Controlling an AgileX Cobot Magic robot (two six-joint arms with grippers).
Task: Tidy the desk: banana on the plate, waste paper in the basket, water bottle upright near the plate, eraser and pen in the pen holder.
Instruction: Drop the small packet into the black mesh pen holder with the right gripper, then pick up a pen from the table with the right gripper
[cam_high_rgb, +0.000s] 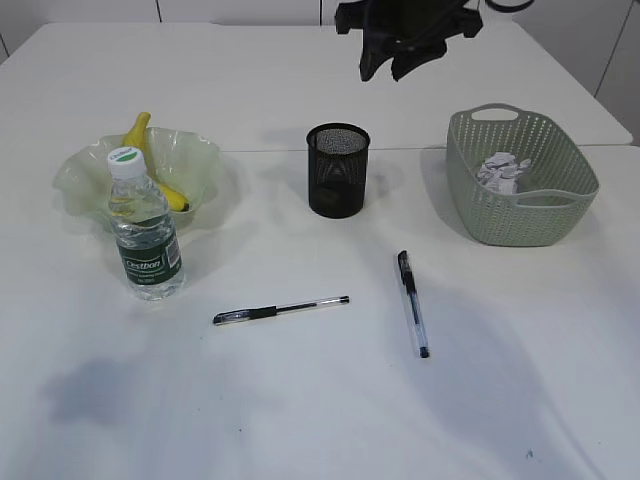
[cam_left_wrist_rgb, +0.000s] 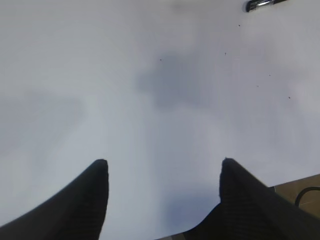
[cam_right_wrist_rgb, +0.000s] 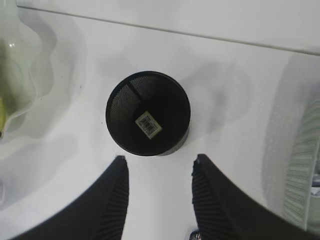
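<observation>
The banana (cam_high_rgb: 160, 180) lies on the green glass plate (cam_high_rgb: 205, 160) at the left. The water bottle (cam_high_rgb: 145, 235) stands upright just in front of the plate. Crumpled waste paper (cam_high_rgb: 503, 172) sits in the grey basket (cam_high_rgb: 520, 215). Two pens lie on the table, one (cam_high_rgb: 282, 310) left of centre and one (cam_high_rgb: 412, 302) right of centre. The black mesh pen holder (cam_high_rgb: 338, 170) (cam_right_wrist_rgb: 148, 114) holds a small white barcoded block (cam_right_wrist_rgb: 149, 125) that looks like the eraser. My right gripper (cam_high_rgb: 385, 70) (cam_right_wrist_rgb: 159, 159) hangs open above the holder. My left gripper (cam_left_wrist_rgb: 165, 161) is open over bare table, and a pen end (cam_left_wrist_rgb: 260, 4) shows at that view's top.
A seam between two tabletops (cam_high_rgb: 260, 150) runs behind the plate and holder. In the right wrist view the plate's edge (cam_right_wrist_rgb: 15, 75) is at the left and the basket's rim (cam_right_wrist_rgb: 305, 165) at the right. The table's near edge (cam_left_wrist_rgb: 295, 182) shows by my left gripper.
</observation>
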